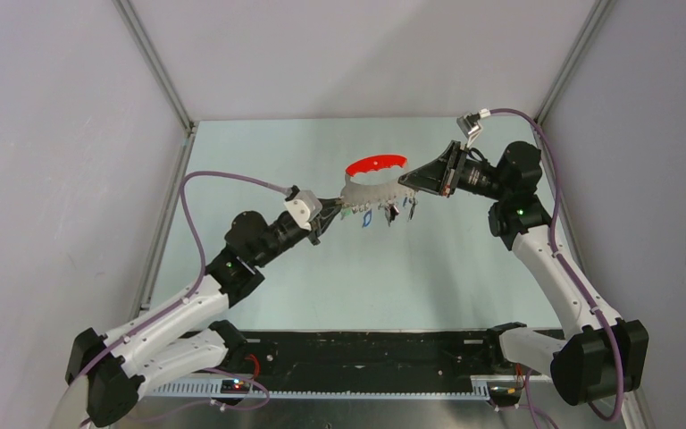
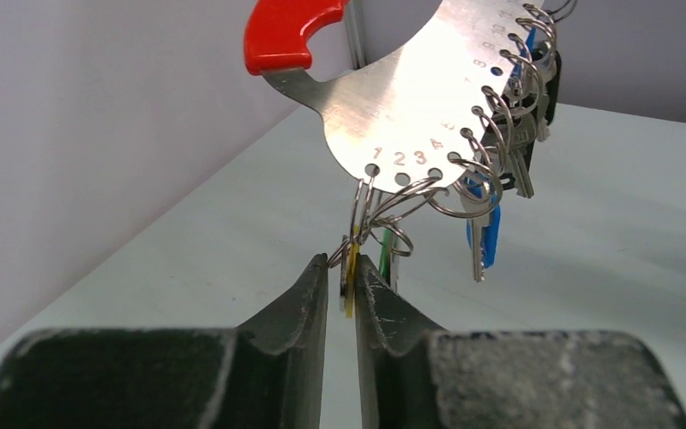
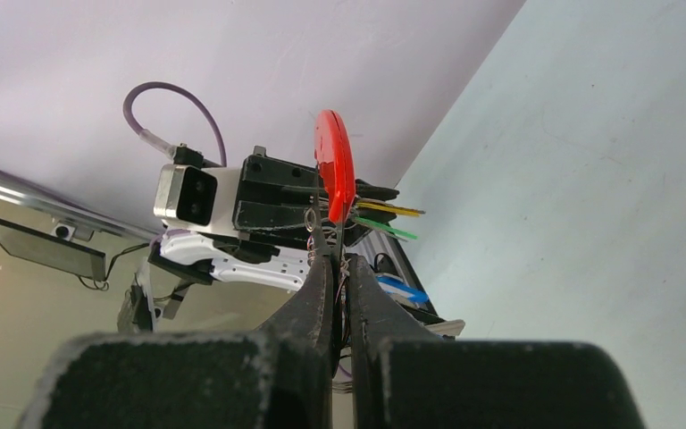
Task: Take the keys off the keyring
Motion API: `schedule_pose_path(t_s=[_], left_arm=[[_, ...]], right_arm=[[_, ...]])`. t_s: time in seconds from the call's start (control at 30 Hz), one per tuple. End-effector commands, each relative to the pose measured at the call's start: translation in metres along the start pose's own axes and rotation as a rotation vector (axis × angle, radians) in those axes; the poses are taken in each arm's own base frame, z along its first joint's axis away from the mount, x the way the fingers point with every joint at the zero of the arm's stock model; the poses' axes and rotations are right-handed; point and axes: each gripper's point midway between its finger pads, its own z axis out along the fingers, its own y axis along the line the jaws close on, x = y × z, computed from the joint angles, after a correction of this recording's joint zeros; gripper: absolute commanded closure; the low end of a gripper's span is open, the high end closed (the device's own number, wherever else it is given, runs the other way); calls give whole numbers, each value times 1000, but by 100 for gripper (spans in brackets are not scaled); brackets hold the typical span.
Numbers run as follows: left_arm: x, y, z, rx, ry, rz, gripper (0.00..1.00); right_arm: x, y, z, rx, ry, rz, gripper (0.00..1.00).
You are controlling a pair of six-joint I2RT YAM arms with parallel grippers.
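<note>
The left gripper [image 2: 343, 273] eases open around a yellow key [image 2: 352, 279] hanging from the keyring [image 2: 411, 98]. The right gripper [image 3: 339, 268] squeezes the keyring's other end. The keyring is up in the air between them, above the table [image 1: 411, 286], and the other keys [image 2: 487, 234] dangle under it.

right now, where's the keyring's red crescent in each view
Top external: red crescent upper centre, above the silver plate.
Left wrist: red crescent top left.
Right wrist: red crescent edge-on, centre.
Shared landmark: the pale green table.
</note>
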Motion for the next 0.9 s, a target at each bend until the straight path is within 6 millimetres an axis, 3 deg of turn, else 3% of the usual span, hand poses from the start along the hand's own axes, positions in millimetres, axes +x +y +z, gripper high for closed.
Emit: schedule_pose_path(t_s=[0.0,0.27,0.33,0.37,0.5,0.67,0.87], left_arm=[[-17,-6,5,44,-56,15,79],[-20,-11,13,80,-57,5,82],[-20,-10,14,80,-58,7,88],[-21,-11,14,82,-59,10,96],[-21,-9,13,71,-64,15,100],[-16,3,4,-12,-56,2,100],[8,19,-13,-132,73,-48,100]], right_arm=[[-5,22,-4,-56,-14,-68,100],[-5,24,-2,-68,-7,-61,100],[-4,25,-2,-72,-4,-61,100],[-4,24,-2,-70,-5,-59,100],[-3,23,-3,-63,-2,-66,100],[-2,3,-8,24,-16,-61,100],[6,-25,-13,77,-26,-56,100]])
